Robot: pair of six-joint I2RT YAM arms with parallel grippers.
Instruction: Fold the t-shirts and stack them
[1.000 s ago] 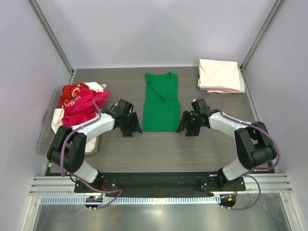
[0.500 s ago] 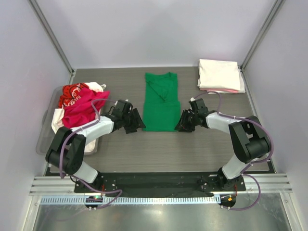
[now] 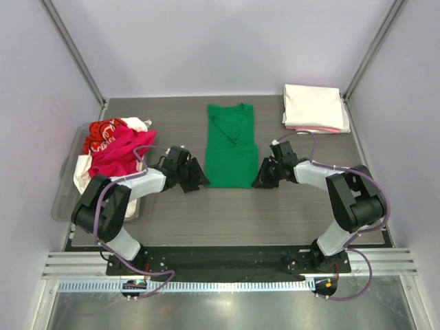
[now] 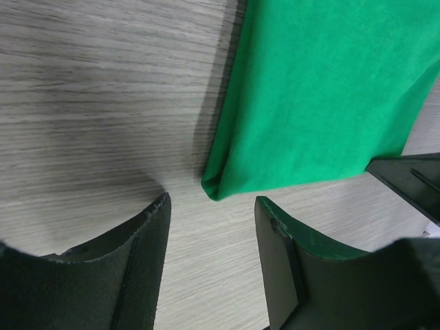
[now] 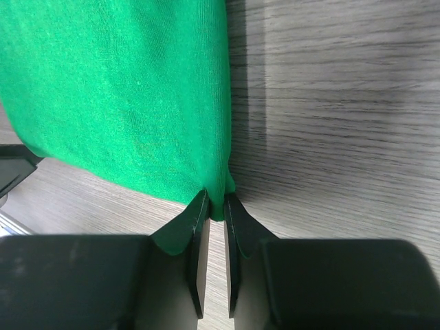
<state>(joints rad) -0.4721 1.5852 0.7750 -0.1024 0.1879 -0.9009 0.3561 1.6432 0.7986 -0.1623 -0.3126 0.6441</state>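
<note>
The green t-shirt (image 3: pixel 230 144) lies flat on the table, folded into a long strip, collar end far. My right gripper (image 3: pixel 260 180) is shut on its near right corner (image 5: pixel 216 196), the fabric pinched between the fingertips. My left gripper (image 3: pixel 201 184) is open beside the near left corner (image 4: pixel 220 185); the corner lies just ahead of the open jaws, not touched. A heap of magenta-red, red printed and white t-shirts (image 3: pixel 110 148) sits at the left. Folded cream-white and pink t-shirts (image 3: pixel 314 108) are stacked at the far right.
A clear plastic bin (image 3: pixel 67 199) holds the heap at the table's left edge. The grey wood-grain table (image 3: pixel 227 213) is walled on three sides. The right gripper's finger (image 4: pixel 412 182) shows at the edge of the left wrist view.
Both grippers have moved in to the green shirt's near corners. The right gripper has closed on its corner; the left one has crept closer and stays open.
</note>
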